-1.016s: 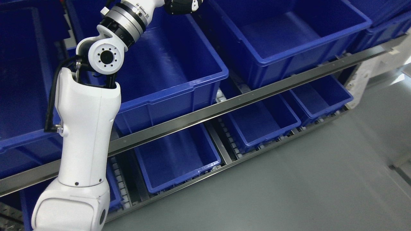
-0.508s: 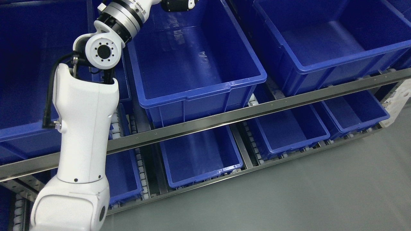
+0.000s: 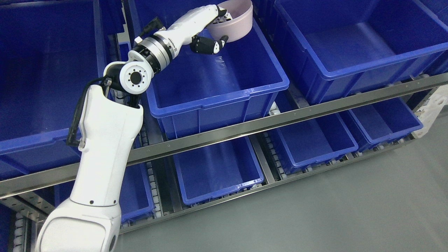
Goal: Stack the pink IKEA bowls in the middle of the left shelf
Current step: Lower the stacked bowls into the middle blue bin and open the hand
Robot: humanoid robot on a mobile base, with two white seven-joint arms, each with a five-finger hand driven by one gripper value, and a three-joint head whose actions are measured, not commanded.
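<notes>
**Left hand holding pink bowl over the middle bin**

I see the left arm (image 3: 105, 140) rising from the lower left corner, elbow bent near the front left corner of the middle bin (image 3: 213, 63), forearm reaching up and to the right across that bin's open top. The left hand (image 3: 213, 31) is closed on the pink bowl (image 3: 232, 19) — thumb under the bowl's near side, the other fingers (image 3: 220, 12) hooked over its rim. The bowl is tilted, its opening turned up and to the left, and it sits at the far right part of the middle bin, just beside that bin's right wall. Its top edge is cut off by the frame. I cannot tell whether the bowl touches the bin's wall or floor or hangs clear of both.

Only one pink bowl is in view. The inside of the middle bin, where the arm does not cover it, shows bare blue plastic.

Relative to the middle bin: another blue bin (image 3: 45, 70) stands just left of it, partly behind the arm; a third blue bin (image 3: 350, 38) stands just right of it. A metal shelf rail (image 3: 280, 120) runs along below the middle bin's front wall, slanting up toward the right. Beneath that rail is a lower row of smaller blue bins (image 3: 217, 171) on roller tracks — then grey floor (image 3: 332, 210) in front.

Right arm does not show.
</notes>
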